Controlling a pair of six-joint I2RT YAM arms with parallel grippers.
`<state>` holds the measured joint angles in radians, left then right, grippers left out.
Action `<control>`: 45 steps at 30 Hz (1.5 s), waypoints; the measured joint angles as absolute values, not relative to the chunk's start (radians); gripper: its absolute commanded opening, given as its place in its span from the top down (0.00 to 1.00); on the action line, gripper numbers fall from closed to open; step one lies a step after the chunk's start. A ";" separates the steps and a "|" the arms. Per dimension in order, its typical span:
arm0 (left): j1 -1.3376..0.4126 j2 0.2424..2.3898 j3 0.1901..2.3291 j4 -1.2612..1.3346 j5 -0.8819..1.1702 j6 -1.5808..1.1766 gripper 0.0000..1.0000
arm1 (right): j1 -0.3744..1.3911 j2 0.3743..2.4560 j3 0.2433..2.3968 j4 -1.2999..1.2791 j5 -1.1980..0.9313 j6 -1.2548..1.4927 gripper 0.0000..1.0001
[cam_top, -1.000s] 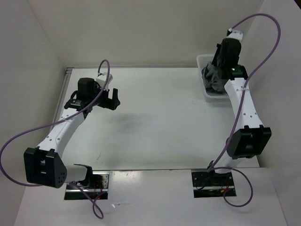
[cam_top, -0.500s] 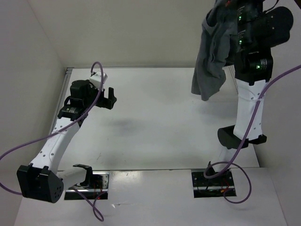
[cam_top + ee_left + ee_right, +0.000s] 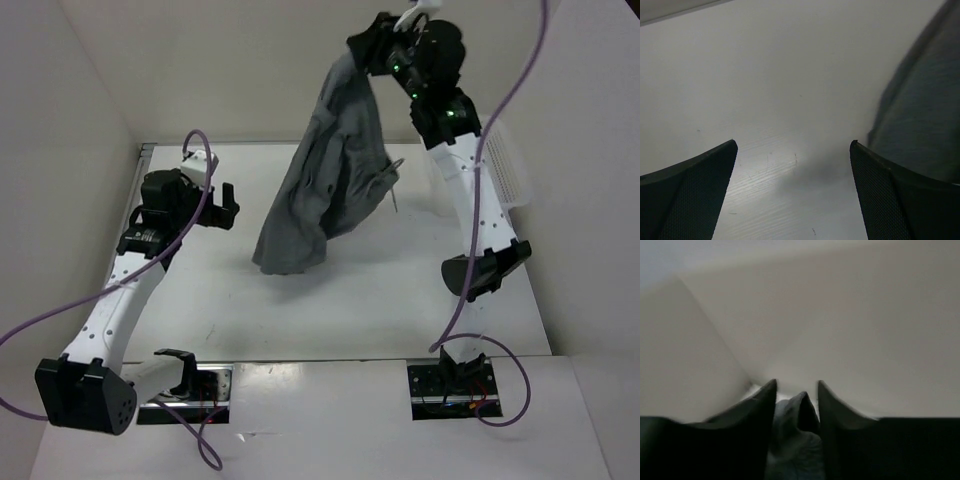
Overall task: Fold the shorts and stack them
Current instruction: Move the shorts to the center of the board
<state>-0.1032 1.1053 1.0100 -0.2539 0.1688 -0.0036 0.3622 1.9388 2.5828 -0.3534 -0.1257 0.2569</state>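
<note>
The grey shorts (image 3: 330,180) hang in the air over the middle of the table, spread out and swung to the left, their lower edge just above the surface. My right gripper (image 3: 372,45) is raised high at the back and is letting go of their top; in the right wrist view a fold of the shorts (image 3: 790,440) sits between the narrowly parted fingers of the right gripper (image 3: 797,382). My left gripper (image 3: 228,205) hovers open at the left, empty, a short way from the hanging cloth. In the left wrist view the shorts (image 3: 925,115) show beyond the right finger of the left gripper (image 3: 792,145).
A white mesh basket (image 3: 505,165) stands at the table's back right, tilted, beside the right arm. Walls close in the table at the back and on the left. A thin drawstring (image 3: 393,195) dangles from the shorts.
The right arm has lifted the shorts out of the basket and swung them left over the table's middle. Its fingers have parted slightly. The left gripper stayed open, shifting slightly left.
</note>
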 measured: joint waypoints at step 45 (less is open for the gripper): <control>-0.305 1.576 0.895 -0.321 0.282 -0.004 1.00 | 0.313 2.067 1.420 -0.286 -0.105 0.099 0.94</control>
<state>-0.3050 1.5764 0.8948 -0.3210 0.2825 -0.0044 0.3134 2.0666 1.4200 -0.2855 -0.1047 0.0990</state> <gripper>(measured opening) 0.011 0.305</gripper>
